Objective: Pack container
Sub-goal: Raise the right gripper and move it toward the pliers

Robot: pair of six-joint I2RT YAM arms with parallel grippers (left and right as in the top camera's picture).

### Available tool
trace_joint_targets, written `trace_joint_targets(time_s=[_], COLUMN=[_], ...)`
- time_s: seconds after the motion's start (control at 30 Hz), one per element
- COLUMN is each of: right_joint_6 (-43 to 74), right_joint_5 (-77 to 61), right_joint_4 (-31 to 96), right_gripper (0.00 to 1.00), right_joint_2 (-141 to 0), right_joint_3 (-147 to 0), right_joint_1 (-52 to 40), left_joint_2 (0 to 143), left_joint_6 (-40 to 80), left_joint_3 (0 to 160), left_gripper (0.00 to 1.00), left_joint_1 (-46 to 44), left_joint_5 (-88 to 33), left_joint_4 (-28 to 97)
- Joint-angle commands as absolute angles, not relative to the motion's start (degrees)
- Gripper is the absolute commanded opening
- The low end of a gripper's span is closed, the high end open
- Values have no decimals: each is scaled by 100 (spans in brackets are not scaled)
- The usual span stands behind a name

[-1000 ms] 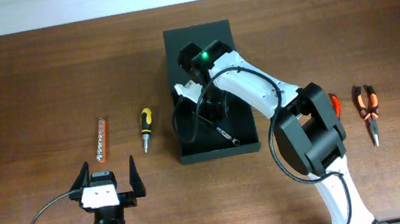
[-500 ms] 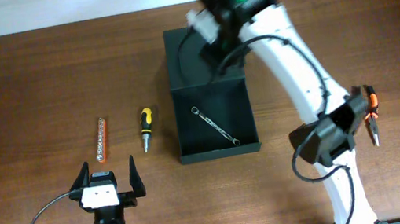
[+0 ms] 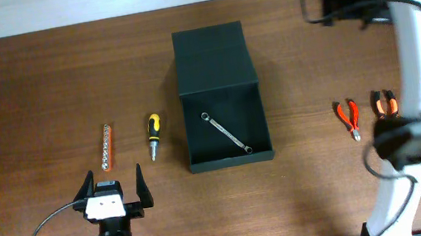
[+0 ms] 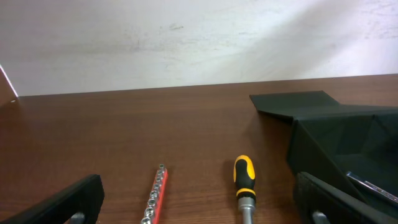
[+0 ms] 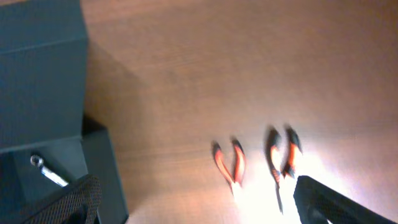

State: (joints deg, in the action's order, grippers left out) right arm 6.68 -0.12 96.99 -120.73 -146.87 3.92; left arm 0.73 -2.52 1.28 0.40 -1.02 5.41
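The dark green-black container (image 3: 227, 145) stands mid-table with its flap lid (image 3: 211, 58) folded open at the back. A silver wrench (image 3: 225, 132) lies inside it. My right gripper (image 3: 342, 4) is high over the far right of the table, open and empty. Its wrist view shows the container (image 5: 37, 93), the wrench (image 5: 48, 173) and two pliers below. My left gripper (image 3: 112, 185) is open and empty at the near left. A yellow-black screwdriver (image 4: 244, 180) and a red socket rail (image 4: 155, 193) lie just beyond it.
Red pliers (image 3: 349, 118) and orange-black pliers (image 3: 384, 105) lie right of the container, and both pairs also show in the right wrist view (image 5: 229, 165). The screwdriver (image 3: 153, 135) and socket rail (image 3: 107, 145) lie left of it. A pale wall borders the far table edge.
My right gripper rose out of the container, leaving the wrench inside, and swung to the far right. The red pliers are now uncovered. The left arm has not moved.
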Motion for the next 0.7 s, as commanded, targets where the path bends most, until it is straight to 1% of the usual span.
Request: trace_joint_targets(time_s=[0.0,0.07,0.17,0.3,0.4,0.43,0.57,0.67], right_joint_6=[801,801,799,635,467,429,89,84], right_joint_5=[-34,113,126,215,198,198,202,202], right_joint_4=[9734,9734,9723,9365,8871,8464,8058,7721], right_gripper=[99,99,99,99,99,99,99,99], right_joint_2=[-10899,-10315,-9854,-9771,-9786,-9786,-9786,-9786], right_joint_3=[-13666,-12853,-12090,-11216,-10541,-9922,-8934,-8493], right_joint_1=[657,825,1004,1068,1007,895,541,279], left_joint_2=[30,30,30,30,30,30,30,30], left_joint_6=[-200,-200,-200,-200,-200,-200,-200,-200], left_joint_3=[89,89,89,89,89,89,89,89], left_gripper=[99,99,99,99,99,99,99,99], left_joint_1=[64,64,64,64,64,64,64,64], left_joint_5=[-60,-60,-60,-60,-60,-60,-60,-60], left_joint_4=[543,543,543,543,543,543,543,543])
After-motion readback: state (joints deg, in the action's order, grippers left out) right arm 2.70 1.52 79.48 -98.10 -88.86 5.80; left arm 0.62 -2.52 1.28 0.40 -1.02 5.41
